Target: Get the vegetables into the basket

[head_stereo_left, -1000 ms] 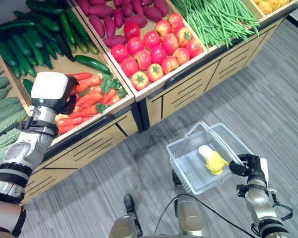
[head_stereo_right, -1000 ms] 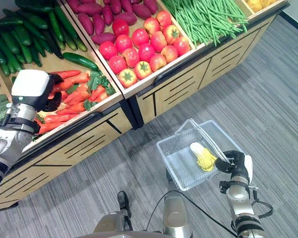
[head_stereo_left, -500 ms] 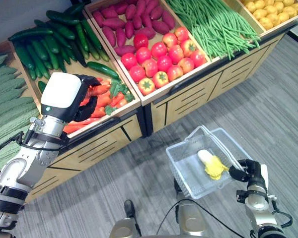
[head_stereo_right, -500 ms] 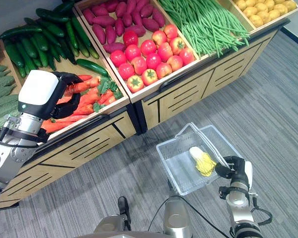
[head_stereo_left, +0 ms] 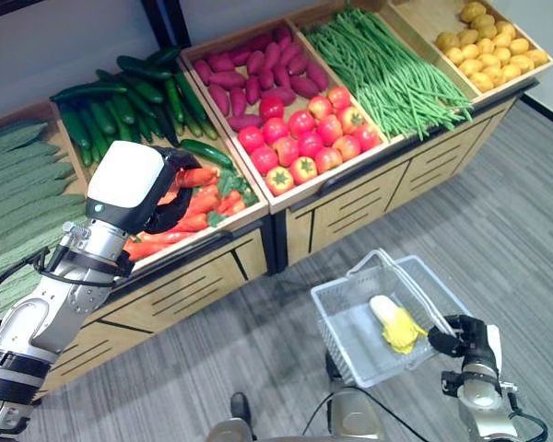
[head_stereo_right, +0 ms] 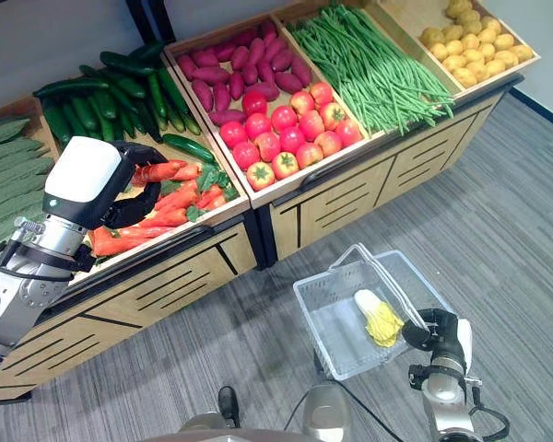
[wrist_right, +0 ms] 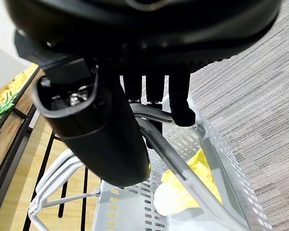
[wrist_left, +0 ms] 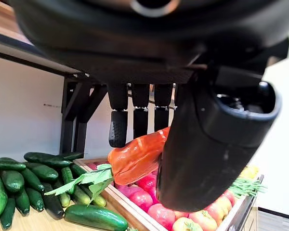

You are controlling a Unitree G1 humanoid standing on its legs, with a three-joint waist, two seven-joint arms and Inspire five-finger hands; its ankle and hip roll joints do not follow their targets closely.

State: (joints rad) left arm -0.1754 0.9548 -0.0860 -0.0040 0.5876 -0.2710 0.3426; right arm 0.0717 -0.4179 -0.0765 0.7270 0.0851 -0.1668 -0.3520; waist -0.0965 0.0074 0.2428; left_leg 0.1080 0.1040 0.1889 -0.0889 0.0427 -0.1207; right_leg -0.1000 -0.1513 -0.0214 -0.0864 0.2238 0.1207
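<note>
Clutching a carrot point(wrist_left: 137, 156) between thumb and fingers, the left hand point(head_stereo_left: 134, 189) hangs over the carrot crate, while the right hand point(head_stereo_right: 440, 333) grips the basket point(head_stereo_right: 327, 313) handle, one cabbage point(head_stereo_right: 378, 318) already inside.

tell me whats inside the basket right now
The basket holds one pale vegetable with yellow leaves, lying near the handle side. The right hand grips the handle. The rest of the basket floor looks bare.
</note>
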